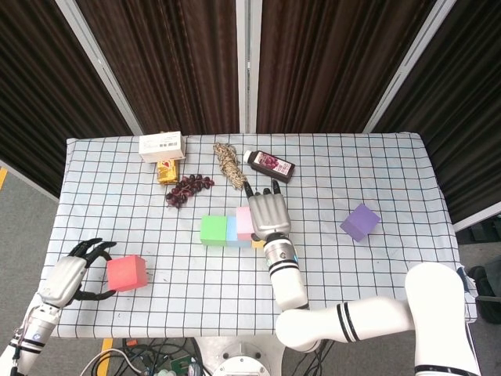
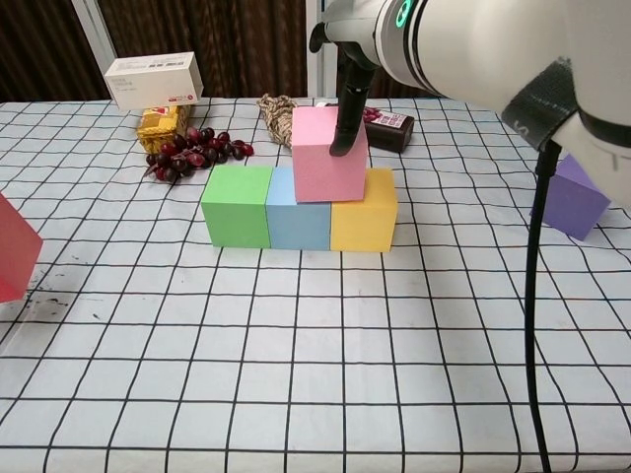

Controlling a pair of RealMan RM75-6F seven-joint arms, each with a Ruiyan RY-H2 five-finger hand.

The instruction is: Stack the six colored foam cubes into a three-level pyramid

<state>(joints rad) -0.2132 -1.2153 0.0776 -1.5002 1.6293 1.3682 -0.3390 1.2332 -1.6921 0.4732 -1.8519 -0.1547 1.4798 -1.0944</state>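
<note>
Pink cube (image 2: 328, 156) sits atop the blue cube (image 2: 298, 208) and yellow cube (image 2: 364, 211), held by the right hand (image 1: 267, 215). Left hand (image 1: 77, 272), fingers spread, holds the red cube (image 1: 127, 272); the purple cube (image 1: 360, 222) lies apart on the surface (image 1: 376, 164)

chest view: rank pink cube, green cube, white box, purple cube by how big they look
1. pink cube, looks largest, a little bigger than green
2. green cube
3. white box and purple cube: unsure; the box sits farther back, and the arm hides part of the purple cube.
</note>
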